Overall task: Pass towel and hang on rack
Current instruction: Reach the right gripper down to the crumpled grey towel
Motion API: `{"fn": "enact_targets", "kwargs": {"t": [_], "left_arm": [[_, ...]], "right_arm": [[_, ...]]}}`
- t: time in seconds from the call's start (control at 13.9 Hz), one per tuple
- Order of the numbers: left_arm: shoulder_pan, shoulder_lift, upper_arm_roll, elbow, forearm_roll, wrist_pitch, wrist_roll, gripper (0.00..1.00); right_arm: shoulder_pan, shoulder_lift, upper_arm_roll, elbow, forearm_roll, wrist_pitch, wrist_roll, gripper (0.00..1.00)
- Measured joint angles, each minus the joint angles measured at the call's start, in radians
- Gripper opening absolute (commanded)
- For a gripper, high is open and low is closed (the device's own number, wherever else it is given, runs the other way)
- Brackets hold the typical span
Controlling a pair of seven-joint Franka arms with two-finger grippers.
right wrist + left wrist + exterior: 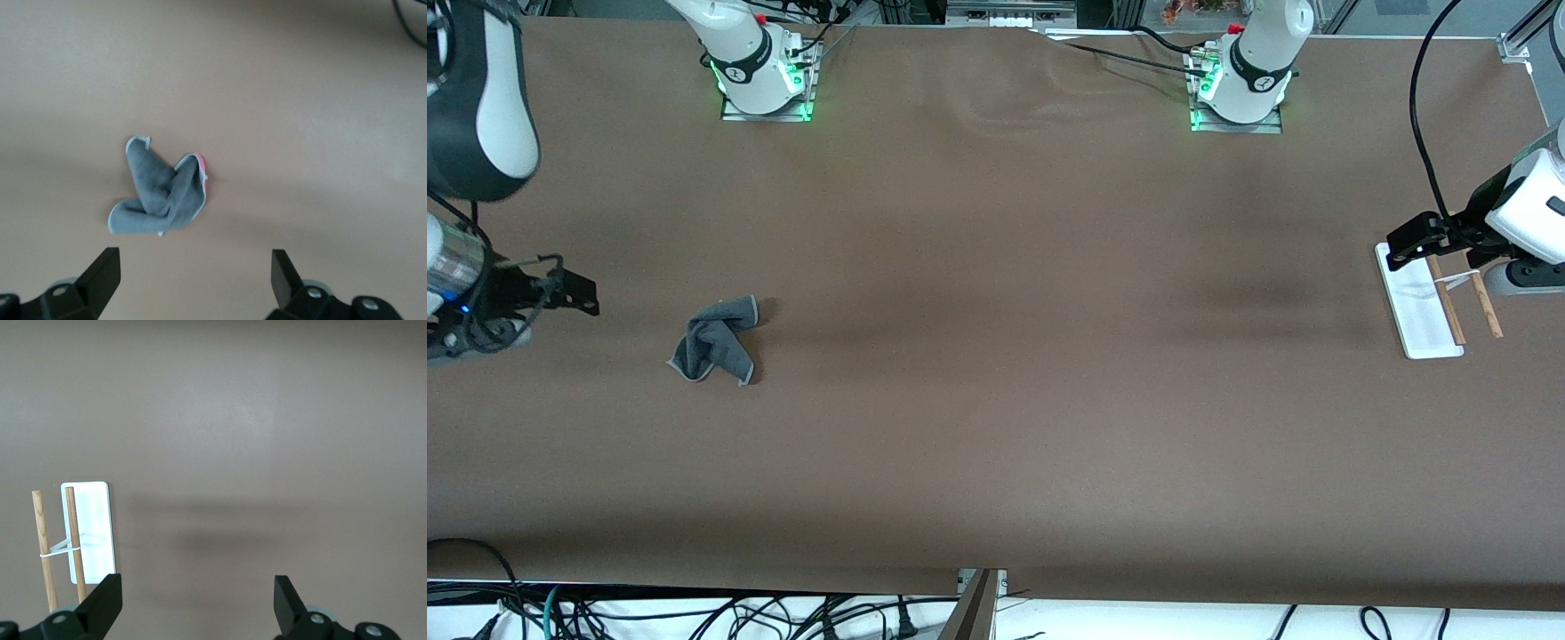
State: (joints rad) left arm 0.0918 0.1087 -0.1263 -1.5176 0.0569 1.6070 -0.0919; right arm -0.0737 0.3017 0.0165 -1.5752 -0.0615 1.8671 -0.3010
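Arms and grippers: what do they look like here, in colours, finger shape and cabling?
Both arms are white with black joint sections, and their bases glow green. The left gripper and right gripper have black, flat, wedge-shaped fingers. Black cables run along both wrists; the right wrist has a silver collar and a small blue light.

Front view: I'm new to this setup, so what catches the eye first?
A crumpled grey towel lies on the brown table toward the right arm's end, with the open right gripper beside it. At the left arm's end stands the white rack, the open left gripper above it.
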Motion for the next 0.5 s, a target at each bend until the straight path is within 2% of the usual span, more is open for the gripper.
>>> {"fn": "enact_targets", "kwargs": {"t": [0.5], "left_arm": [[0.000, 0.001, 0.000, 0.001, 0.000, 0.000, 0.000, 1.00]], "right_arm": [[0.000, 0.213, 0.002, 0.001, 0.005, 0.133, -0.003, 1.00]]}}
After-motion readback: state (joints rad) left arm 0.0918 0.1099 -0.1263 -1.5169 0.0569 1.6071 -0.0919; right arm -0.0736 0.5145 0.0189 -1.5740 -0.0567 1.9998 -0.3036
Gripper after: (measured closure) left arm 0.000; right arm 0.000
